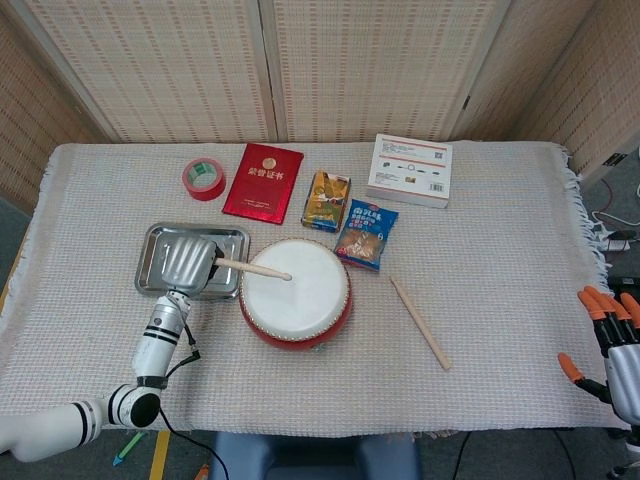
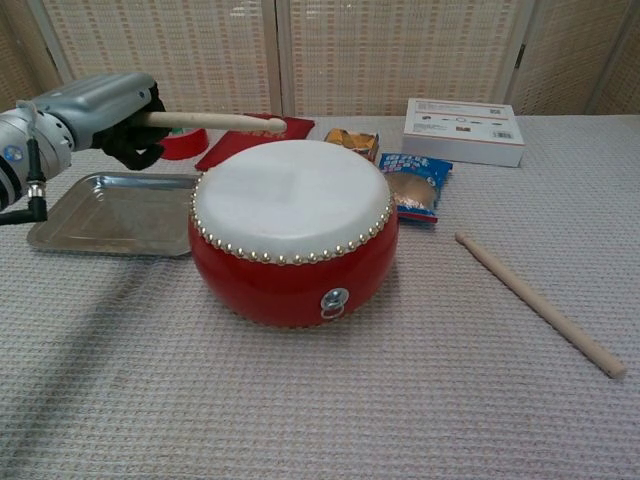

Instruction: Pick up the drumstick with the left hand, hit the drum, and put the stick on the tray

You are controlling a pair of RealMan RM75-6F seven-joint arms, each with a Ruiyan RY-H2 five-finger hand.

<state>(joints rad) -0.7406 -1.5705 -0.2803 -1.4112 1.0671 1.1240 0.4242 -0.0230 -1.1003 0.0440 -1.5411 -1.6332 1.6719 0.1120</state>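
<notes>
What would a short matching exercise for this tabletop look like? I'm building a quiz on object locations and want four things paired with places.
Things:
1. drum
2. drumstick
3. second stick
4. tape roll

Places:
A. lying on the cloth, right of the drum
B. held in the left hand, above the drumhead
C. far left, beside the red booklet
D. right of the tray

Pairs: 1-D, 2-B, 3-A, 4-C

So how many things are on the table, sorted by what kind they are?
Drumsticks: 2, one in the left hand at, one lying at
Drum: 1
Tray: 1
Snack packets: 2
Tape roll: 1
Red booklet: 1
White box: 1
Total: 9
</notes>
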